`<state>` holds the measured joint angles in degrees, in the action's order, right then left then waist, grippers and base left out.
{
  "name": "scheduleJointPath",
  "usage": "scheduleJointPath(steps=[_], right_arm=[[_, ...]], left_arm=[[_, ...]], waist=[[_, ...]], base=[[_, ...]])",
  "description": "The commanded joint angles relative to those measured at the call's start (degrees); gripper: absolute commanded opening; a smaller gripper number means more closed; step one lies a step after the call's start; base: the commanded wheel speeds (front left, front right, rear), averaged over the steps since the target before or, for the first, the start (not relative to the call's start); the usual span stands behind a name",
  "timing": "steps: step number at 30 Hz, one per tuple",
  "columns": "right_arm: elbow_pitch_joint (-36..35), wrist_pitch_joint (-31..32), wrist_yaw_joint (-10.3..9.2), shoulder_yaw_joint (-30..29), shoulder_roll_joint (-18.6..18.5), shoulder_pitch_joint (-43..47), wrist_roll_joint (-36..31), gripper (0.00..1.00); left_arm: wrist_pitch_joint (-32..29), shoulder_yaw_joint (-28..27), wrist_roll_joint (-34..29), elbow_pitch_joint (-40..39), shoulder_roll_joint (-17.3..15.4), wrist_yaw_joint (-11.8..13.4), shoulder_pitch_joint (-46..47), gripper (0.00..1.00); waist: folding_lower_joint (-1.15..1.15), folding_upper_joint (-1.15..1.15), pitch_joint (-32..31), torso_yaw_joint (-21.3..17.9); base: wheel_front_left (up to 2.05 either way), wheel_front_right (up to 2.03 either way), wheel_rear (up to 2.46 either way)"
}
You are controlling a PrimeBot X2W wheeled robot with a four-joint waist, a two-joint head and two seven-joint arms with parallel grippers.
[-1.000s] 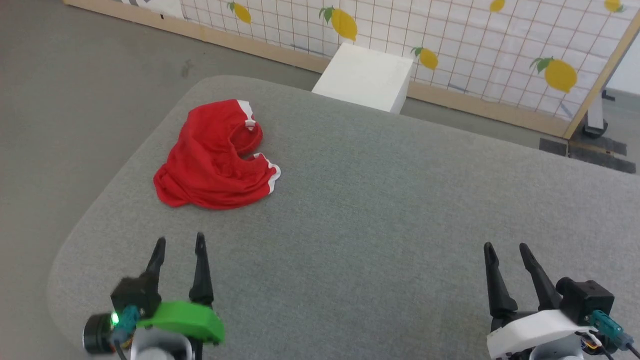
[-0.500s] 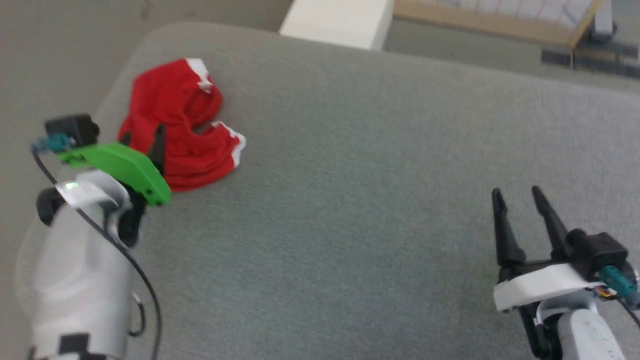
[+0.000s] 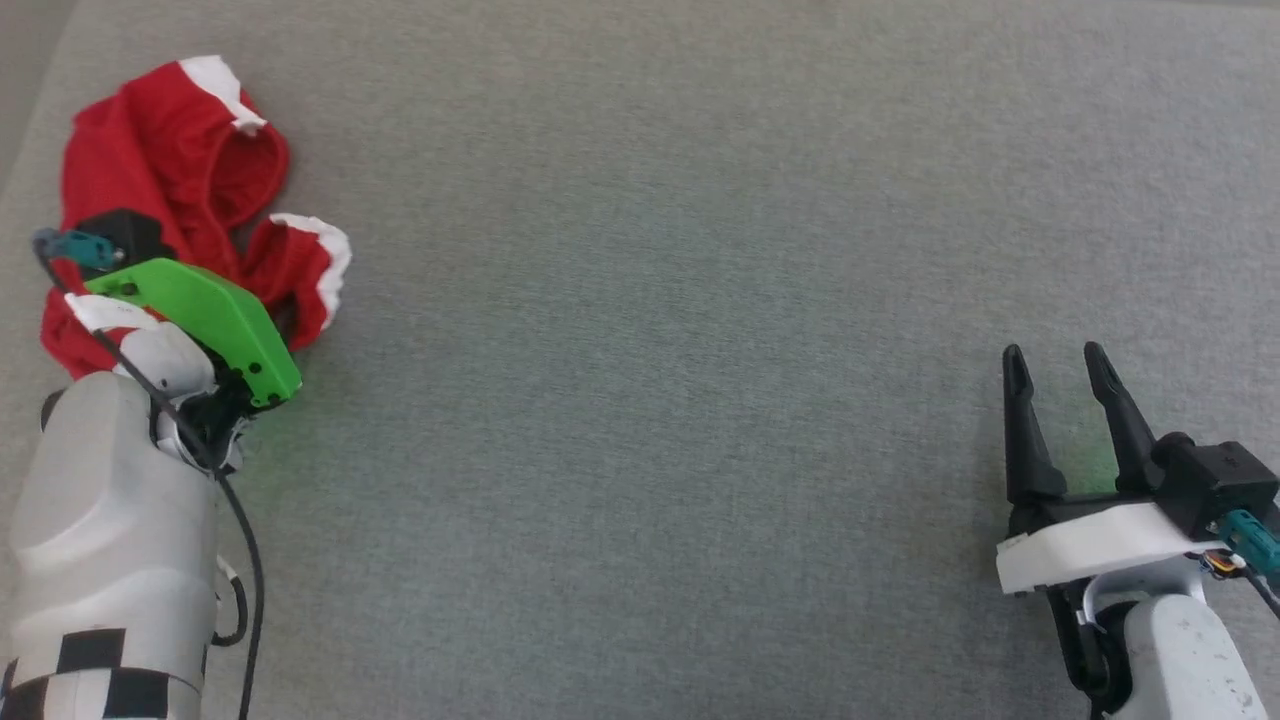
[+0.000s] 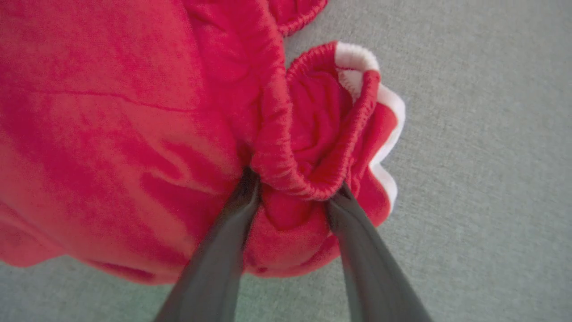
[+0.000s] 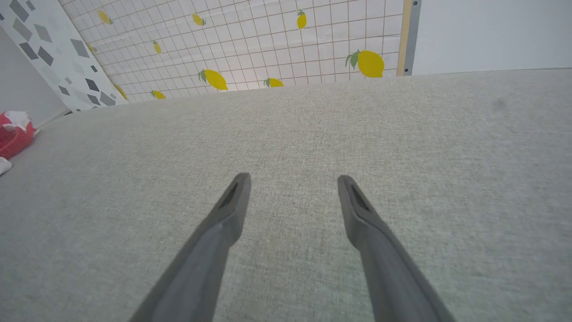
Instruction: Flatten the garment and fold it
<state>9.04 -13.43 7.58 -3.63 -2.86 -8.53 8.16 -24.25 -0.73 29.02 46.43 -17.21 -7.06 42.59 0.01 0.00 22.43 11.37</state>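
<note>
Head view puts the garment (image 3: 170,170) crumpled at the far left edge of the grey padded table (image 3: 700,350), its long axis running near to far, with one white trim band (image 3: 215,75) at the far end and another pointing right. Left wrist view shows the left gripper (image 4: 295,183) straddling a bunched loop of the elastic waistband (image 4: 272,134) (fingertips buried in cloth, so I cannot tell whether they pinch it). Well apart, at the lower right, the right gripper (image 3: 1053,352) hangs over bare table, jaws spread.
</note>
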Motion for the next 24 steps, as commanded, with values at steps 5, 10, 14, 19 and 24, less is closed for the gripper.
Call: scheduleJointPath(steps=[5,10,14,19,24], right_arm=[[1.7,-0.9,-0.09,1.2,0.0,-1.8,1.2,1.0],[3.9,-1.3,-0.09,2.7,0.0,-1.7,3.4,1.0],[5.5,-1.5,-0.09,3.6,0.0,-1.2,5.4,1.0],[5.7,-1.5,-0.09,3.7,0.0,0.1,7.6,1.0],[5.3,-1.6,-0.09,3.5,0.0,1.7,8.8,1.0]], left_arm=[[5.3,1.9,-0.4,-2.3,0.6,-0.3,2.3,0.0],[8.2,7.3,0.6,-9.6,1.1,-0.4,5.5,0.0],[5.8,15.2,4.0,-18.0,1.0,-0.4,5.9,0.0],[-2.1,26.4,12.8,-28.7,3.9,-0.4,1.7,0.0],[-9.1,36.3,18.6,-34.6,5.3,-0.4,-5.5,0.0]], waist=[[-0.01,0.0,-2.1,-0.2],[-0.01,0.0,-6.4,-0.8],[-0.01,0.0,-9.8,-2.5],[-0.01,0.0,-13.0,-5.5],[-0.01,0.0,-14.6,-9.2]], base=[[0.0,0.0,0.0],[0.0,0.0,0.0],[0.0,0.0,0.0],[0.0,0.0,0.0],[0.0,0.0,0.0]])
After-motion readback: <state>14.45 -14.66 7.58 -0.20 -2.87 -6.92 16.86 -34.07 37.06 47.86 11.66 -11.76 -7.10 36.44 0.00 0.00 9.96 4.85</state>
